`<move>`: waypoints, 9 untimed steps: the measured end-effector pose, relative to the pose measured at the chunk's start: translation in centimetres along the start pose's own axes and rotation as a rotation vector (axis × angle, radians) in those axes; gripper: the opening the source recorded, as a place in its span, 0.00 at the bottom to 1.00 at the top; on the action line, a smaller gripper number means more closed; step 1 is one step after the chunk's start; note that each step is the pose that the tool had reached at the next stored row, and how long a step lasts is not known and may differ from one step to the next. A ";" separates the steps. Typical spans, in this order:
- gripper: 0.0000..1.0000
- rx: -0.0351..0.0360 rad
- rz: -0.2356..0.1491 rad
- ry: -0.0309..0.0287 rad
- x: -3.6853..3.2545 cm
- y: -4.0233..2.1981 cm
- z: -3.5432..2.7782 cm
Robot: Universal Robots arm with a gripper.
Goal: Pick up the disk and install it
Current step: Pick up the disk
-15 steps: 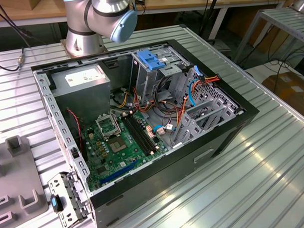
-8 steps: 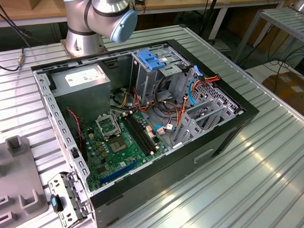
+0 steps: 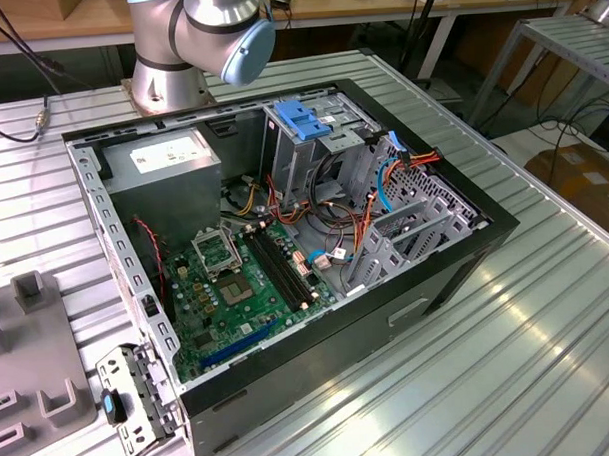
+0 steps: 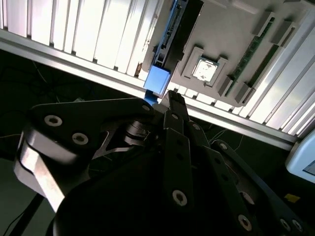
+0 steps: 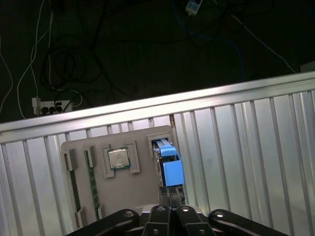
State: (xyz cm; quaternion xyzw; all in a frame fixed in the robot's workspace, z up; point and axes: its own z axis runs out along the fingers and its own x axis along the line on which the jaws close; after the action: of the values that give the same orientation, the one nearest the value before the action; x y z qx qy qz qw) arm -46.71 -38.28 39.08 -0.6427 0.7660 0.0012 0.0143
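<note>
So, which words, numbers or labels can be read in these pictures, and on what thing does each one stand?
No text can be read here.
White label on the power supply, exterior view: print too small.
Markings on the motherboard, exterior view: too small.
Lid of the processor in the grey tray, first wrist view: print blurred.
On the disk, first wrist view: no print shows on its blue carrier.

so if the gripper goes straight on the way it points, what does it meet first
Most likely the disk, at its blue end tab, where it sits slotted in the grey holder. The gripper points right at it; depth is unclear, so they may already touch.
</note>
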 end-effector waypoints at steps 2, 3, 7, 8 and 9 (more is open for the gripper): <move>0.11 0.0000 0.000 0.0002 0.00 0.00 0.00; 0.11 0.0000 0.000 0.0002 0.00 0.00 0.00; 0.11 0.0001 0.000 0.0003 0.00 0.00 0.02; 0.11 0.0000 0.000 0.0005 0.00 0.00 0.03; 0.11 0.0000 0.000 0.0007 0.00 0.00 0.05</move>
State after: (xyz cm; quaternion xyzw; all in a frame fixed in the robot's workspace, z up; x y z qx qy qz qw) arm -46.71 -38.28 39.04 -0.6427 0.7660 0.0009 0.0140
